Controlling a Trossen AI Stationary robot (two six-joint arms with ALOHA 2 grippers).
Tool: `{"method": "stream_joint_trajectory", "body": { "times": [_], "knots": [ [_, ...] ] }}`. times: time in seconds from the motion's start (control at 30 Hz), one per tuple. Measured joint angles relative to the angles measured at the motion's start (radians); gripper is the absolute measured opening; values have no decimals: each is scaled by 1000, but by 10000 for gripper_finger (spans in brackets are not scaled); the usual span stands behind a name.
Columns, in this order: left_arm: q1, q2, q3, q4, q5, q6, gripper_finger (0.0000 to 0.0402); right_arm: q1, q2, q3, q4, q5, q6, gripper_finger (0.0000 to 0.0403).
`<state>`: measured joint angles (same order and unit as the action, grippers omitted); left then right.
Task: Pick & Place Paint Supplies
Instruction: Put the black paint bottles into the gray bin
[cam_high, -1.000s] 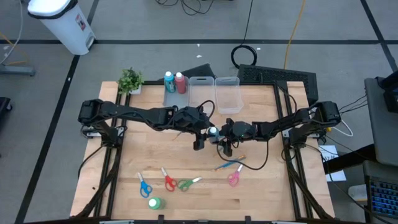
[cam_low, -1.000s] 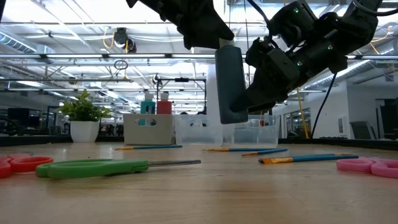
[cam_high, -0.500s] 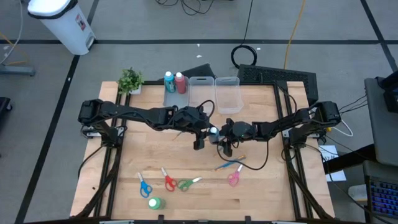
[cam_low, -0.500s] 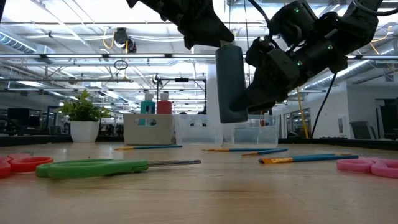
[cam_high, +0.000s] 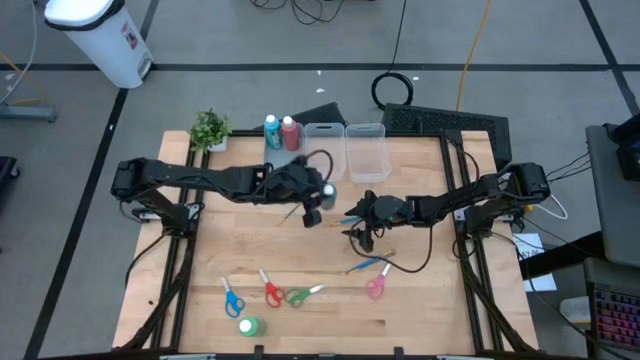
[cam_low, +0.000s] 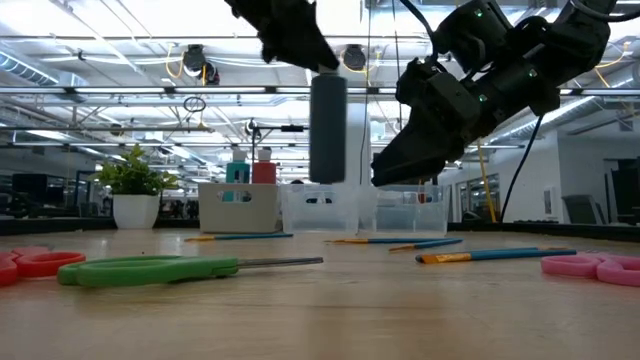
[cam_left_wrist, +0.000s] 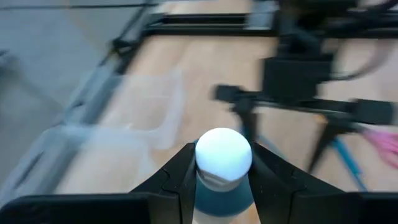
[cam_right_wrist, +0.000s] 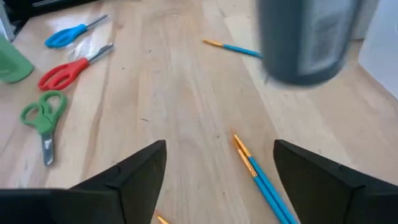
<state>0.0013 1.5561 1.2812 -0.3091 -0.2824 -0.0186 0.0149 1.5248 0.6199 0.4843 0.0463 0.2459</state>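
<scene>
High view puts the left gripper above the table's middle, pinching the dark grey paint bottle by its upper body; the left wrist view confirms it, the bottle's white cap sitting between both fingers. Low view shows that bottle hanging upright, well clear of the wood. Just right of it, the right gripper hovers with its jaws spread wide and nothing between them.

Judged from this, the step in hand is the carry: the left arm has the bottle alone and should take it to the far edge, where a grey bin and 2 clear bins stand in a row. The leftmost bin already holds the blue bottle and the pink-red bottle, so that bin looks the likely goal. The move calls for keeping the bottle upright, clearing the bin wall, then lowering beside the 2 already inside.

Left on the near table are the green bottle, 4 scissors, blue, red, green and pink, and the thin brushes.
</scene>
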Motion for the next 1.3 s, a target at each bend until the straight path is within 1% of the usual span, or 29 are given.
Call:
{"method": "stream_joint_trajectory", "body": {
  "times": [0.13, 0.27, 0.4, 0.5, 0.57, 0.7, 0.87, 1.03, 1.17, 1.23, 1.3],
  "knots": [
    [-4, -20, 0, -66, -118, -42, 120, -1, 0, 0, -1, 2, -1, 303],
    [-3, -28, 0, -82, -181, -48, 120, -1, 0, 0, -2, 2, -3, 302],
    [-3, -45, -2, -74, -267, -63, 120, -1, 0, 0, 1, 3, -3, 296],
    [-3, -76, -31, -77, -304, -66, 120, -1, 0, 0, -3, 3, -4, 294],
    [3, -114, -60, -77, -308, -81, 120, -1, 0, 0, -2, 2, -4, 294],
    [16, -190, -138, 2, -345, -91, 120, -1, 0, -1, 7, 3, -4, 293],
    [51, -295, -235, 19, -366, -107, 120, -1, 0, -1, 13, 3, -4, 293],
    [92, -391, -329, 35, -478, -149, 120, -1, 0, -1, 17, 4, -4, 293],
    [137, -448, -399, 102, -473, -165, 120, -1, 0, -1, 22, 4, -3, 293],
    [168, -457, -425, 149, -441, -169, 120, -1, 0, -1, 23, 4, -4, 293],
    [199, -457, -441, 161, -391, -175, 120, -1, 0, -1, 24, 4, -4, 293]
  ]
}}
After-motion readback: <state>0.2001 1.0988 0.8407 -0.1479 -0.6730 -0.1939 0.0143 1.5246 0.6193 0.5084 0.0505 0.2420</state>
